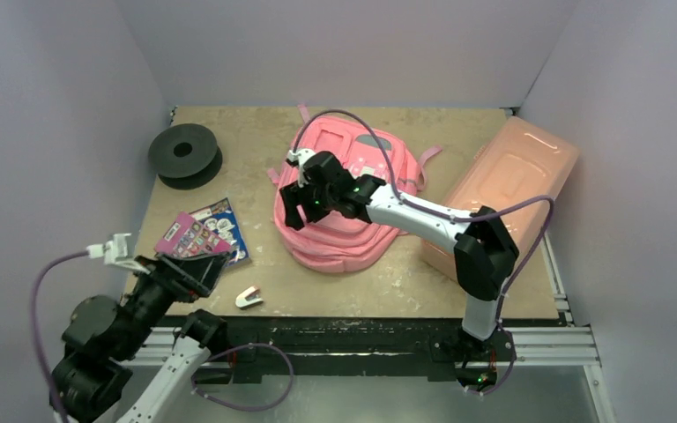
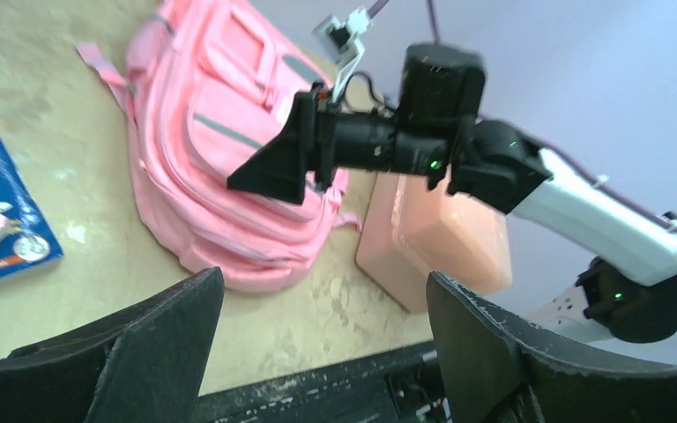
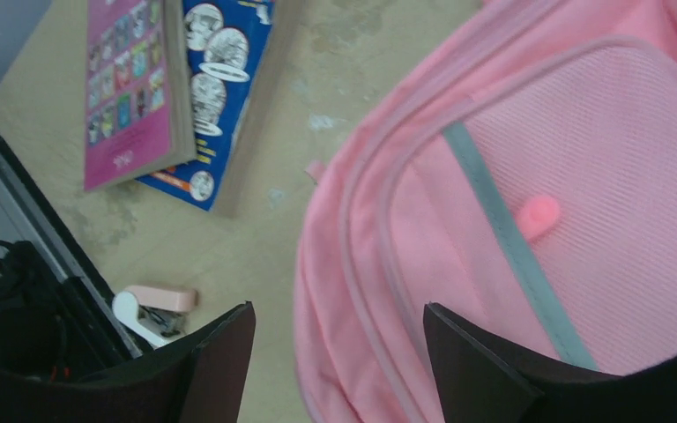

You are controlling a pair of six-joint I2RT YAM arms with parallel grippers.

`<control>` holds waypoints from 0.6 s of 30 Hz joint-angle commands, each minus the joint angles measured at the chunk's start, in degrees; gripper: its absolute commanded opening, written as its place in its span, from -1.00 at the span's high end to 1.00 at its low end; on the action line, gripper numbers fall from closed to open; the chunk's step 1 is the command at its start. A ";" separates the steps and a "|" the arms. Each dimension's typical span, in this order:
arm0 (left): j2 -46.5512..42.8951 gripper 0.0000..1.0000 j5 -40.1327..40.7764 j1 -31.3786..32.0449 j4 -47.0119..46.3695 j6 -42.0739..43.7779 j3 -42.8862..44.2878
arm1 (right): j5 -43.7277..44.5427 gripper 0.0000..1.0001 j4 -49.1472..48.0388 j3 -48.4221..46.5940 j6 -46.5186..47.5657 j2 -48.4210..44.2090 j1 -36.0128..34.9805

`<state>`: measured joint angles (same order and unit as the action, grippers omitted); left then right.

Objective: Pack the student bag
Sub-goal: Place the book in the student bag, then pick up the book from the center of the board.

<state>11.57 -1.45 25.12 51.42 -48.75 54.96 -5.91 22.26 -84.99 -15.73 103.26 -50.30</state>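
The student bag (image 1: 344, 207), a pink backpack with a grey stripe, lies flat in the middle of the table. My right gripper (image 1: 293, 204) hovers over its left front edge, open, with nothing between its fingers. In the right wrist view the bag (image 3: 529, 220) fills the right side, and the right gripper (image 3: 339, 361) straddles its zippered edge without touching it. My left gripper (image 1: 201, 270) is high at the table's near left, by the books, also open and empty. In the left wrist view the left gripper (image 2: 322, 352) frames bare table, with the bag (image 2: 229, 132) beyond.
A pink booklet on a blue book (image 1: 203, 233) lies left of the bag. A small white and pink stapler (image 1: 248, 298) sits near the front edge. A black spool (image 1: 184, 154) stands at the back left. A rigid salmon box (image 1: 511, 189) lies to the right.
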 commanded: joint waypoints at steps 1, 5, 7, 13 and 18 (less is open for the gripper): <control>-5.10 -0.70 11.43 -0.25 11.84 3.69 6.13 | 1.12 -0.49 -11.20 -7.24 -11.92 3.57 -6.02; -7.38 -0.70 15.23 -0.31 13.85 2.75 7.27 | -10.20 -0.53 -30.96 -2.34 -32.32 8.42 -8.21; -7.53 -0.70 15.91 -0.25 15.07 2.60 7.27 | -13.89 -0.56 -40.25 -0.90 -40.79 11.59 -9.01; -6.36 -0.70 15.23 -0.25 17.04 2.42 7.18 | -14.20 -0.53 -46.65 -3.43 -53.49 21.05 -10.22; -6.28 -0.70 14.07 -0.25 16.53 2.45 7.25 | -10.02 -0.52 -45.45 -3.94 -56.20 25.65 -11.17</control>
<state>3.81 12.67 25.12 68.18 -47.33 62.11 -18.72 -18.57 -87.29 -65.04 128.09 -60.75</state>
